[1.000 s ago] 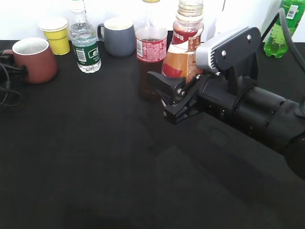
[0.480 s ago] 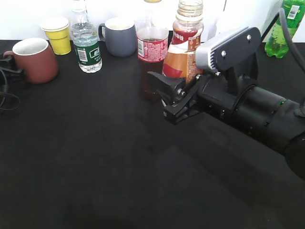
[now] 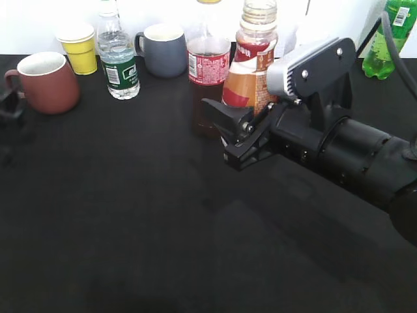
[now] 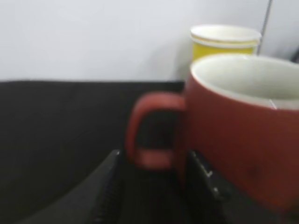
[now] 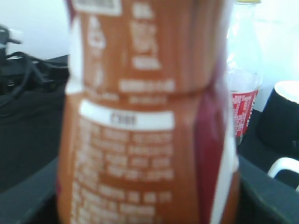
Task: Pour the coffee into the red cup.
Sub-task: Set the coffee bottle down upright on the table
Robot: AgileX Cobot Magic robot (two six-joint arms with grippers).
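Brown coffee bottle, uncapped and upright, we logged mid-table, clamped between the fingers of our right gripper; its label filled the right wrist view. Our left gripper was drawing back with jaws part open, off the handle of the red cup at the table's far left. Beside that cup we noted a yellow paper cup.
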